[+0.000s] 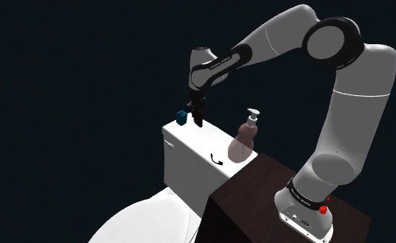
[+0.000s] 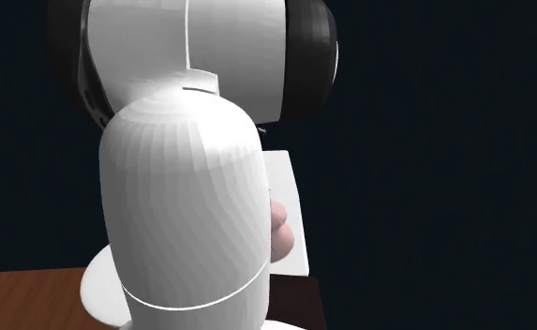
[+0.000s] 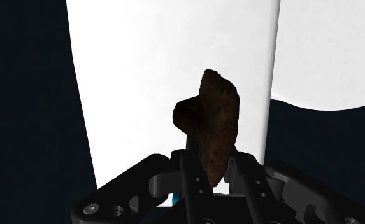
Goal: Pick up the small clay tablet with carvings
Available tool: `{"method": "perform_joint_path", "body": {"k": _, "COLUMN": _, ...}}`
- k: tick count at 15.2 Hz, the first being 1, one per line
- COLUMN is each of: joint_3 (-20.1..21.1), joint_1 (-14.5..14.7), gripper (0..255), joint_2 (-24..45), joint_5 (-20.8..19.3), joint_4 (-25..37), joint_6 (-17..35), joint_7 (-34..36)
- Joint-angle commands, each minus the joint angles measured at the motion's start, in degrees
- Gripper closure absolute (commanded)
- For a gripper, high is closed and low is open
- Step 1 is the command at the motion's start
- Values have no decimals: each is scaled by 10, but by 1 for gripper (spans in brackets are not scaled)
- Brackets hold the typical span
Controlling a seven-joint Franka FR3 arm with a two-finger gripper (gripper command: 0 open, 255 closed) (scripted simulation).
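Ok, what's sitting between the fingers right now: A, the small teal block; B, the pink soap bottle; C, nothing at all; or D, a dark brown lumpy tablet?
D: in the wrist view the fingers clasp the dark brown tablet from both sides above the white toilet tank, while the soap bottle stands apart from them in the shoulder view.

- We see the white tank lid (image 3: 143,76) beneath the claw (image 3: 211,164) lit flat and very bright, nearly glaring
- The tablet (image 3: 214,121) in the claw looks dark, faintly shaded
- Around the claw, a black area (image 1: 65,69)
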Motion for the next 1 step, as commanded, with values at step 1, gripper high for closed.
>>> {"method": "perform_joint_path", "body": {"k": 1, "joint_3": 0, "joint_1": -1, "gripper": 255, "joint_2": -3, "joint_5": 1, "joint_4": 1, "joint_6": -4, "joint_7": -1}}
